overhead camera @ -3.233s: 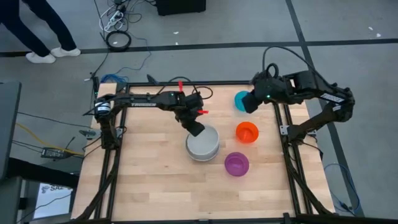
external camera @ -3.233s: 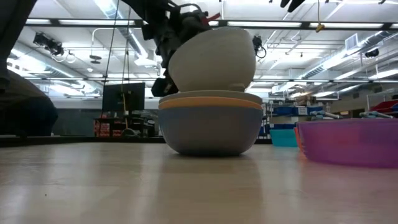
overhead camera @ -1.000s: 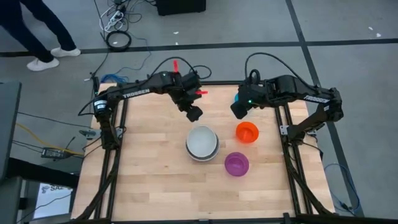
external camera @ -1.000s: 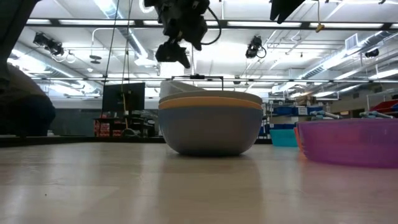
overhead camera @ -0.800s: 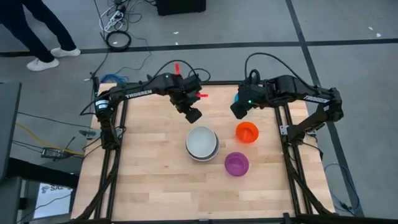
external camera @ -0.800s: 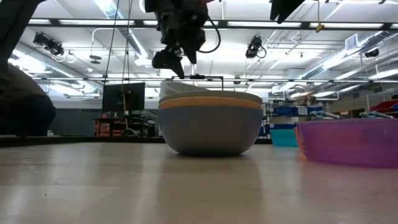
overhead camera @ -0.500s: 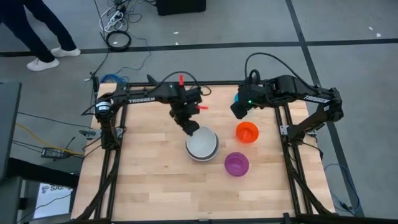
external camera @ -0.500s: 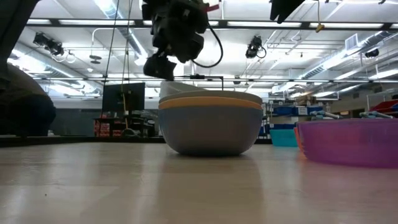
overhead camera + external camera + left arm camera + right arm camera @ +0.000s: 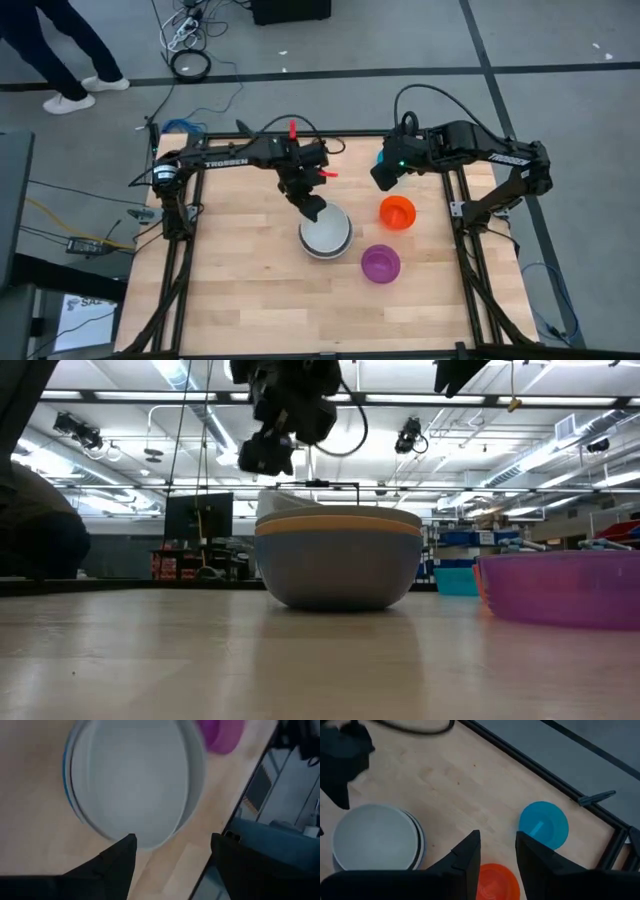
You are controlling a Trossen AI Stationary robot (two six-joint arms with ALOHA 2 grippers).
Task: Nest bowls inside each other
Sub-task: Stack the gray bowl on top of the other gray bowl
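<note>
A stack of nested bowls point(image 9: 325, 235) rests on its base at the table's middle. The white bowl point(image 9: 135, 780) is innermost, an orange rim point(image 9: 338, 523) shows below it, and the outer bowl point(image 9: 338, 565) is grey-blue. My left gripper point(image 9: 312, 208) hangs open just above the stack's far-left rim point(image 9: 172, 845), touching nothing. My right gripper point(image 9: 383, 178) stands open and empty, high over the far right point(image 9: 497, 855). A red-orange bowl point(image 9: 397, 212), a purple bowl point(image 9: 380, 263) and a teal bowl point(image 9: 543, 825) sit apart on the table's right part.
The black frame rail point(image 9: 455, 215) runs along the table's right edge next to the small bowls. Bare wood point(image 9: 240, 290) lies left of and in front of the stack. A person's legs point(image 9: 60, 60) show on the floor beyond the far left corner.
My left gripper has risen almost straight up over the stack. It now hangs over the stack's far-left rim, opened. The white bowl, which it held above the stack before, now sits in the stack. The other bowls and my right gripper have barely moved.
</note>
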